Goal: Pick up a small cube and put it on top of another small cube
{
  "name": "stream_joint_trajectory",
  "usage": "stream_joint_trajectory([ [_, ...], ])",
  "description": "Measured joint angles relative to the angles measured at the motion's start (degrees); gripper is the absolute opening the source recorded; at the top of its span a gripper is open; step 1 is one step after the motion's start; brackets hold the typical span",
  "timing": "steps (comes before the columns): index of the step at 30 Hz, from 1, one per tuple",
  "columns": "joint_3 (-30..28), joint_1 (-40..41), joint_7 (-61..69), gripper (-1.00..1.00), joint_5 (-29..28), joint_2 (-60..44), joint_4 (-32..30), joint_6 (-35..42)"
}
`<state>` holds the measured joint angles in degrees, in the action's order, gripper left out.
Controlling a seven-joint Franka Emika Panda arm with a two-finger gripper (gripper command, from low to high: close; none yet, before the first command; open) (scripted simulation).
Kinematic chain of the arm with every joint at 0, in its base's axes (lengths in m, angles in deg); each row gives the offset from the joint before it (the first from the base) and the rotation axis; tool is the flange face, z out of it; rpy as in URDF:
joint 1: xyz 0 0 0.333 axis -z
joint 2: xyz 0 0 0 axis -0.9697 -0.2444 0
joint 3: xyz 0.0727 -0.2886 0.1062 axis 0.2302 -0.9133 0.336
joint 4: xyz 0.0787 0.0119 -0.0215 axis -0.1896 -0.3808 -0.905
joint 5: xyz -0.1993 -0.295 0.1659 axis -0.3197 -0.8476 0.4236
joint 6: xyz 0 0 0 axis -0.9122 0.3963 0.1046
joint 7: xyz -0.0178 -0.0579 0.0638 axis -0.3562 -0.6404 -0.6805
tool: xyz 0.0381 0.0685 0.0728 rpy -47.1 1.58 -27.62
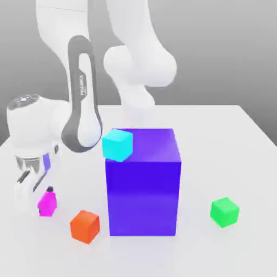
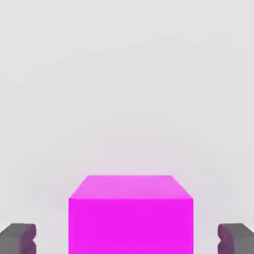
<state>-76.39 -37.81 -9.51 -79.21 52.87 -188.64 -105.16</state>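
The small magenta cube (image 1: 47,205) sits on the white table at the exterior view's left. My gripper (image 1: 43,201) has come down over it, with a finger on either side. In the hand view the magenta cube (image 2: 131,218) lies between the two grey fingertips (image 2: 18,239), and a strip of table shows between each pad and the cube's sides, so the gripper (image 2: 127,240) is open around it. The small orange-red cube (image 1: 85,226) rests on the table close by, toward the exterior view's right and nearer the front.
A big blue-purple block (image 1: 143,184) stands in the middle of the white table (image 1: 243,140), with a small cyan cube (image 1: 117,144) at its top corner. A small green cube (image 1: 224,211) sits on the exterior view's right. The arm's white links rise behind the block.
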Motion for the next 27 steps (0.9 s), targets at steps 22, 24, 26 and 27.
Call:
stream_joint_trajectory([
  [22,7.1,-15.3,8.5,-1.00,-1.9,14.7,7.2,11.3],
  [24,9.1,-18.7,10.6,-1.00,-1.1,15.3,8.2,11.7],
  [26,11.3,-22.1,12.3,-1.00,-0.6,15.9,8.9,12.3],
  [27,12.7,-24.1,12.9,-1.00,-0.3,16.3,8.9,12.8],
])
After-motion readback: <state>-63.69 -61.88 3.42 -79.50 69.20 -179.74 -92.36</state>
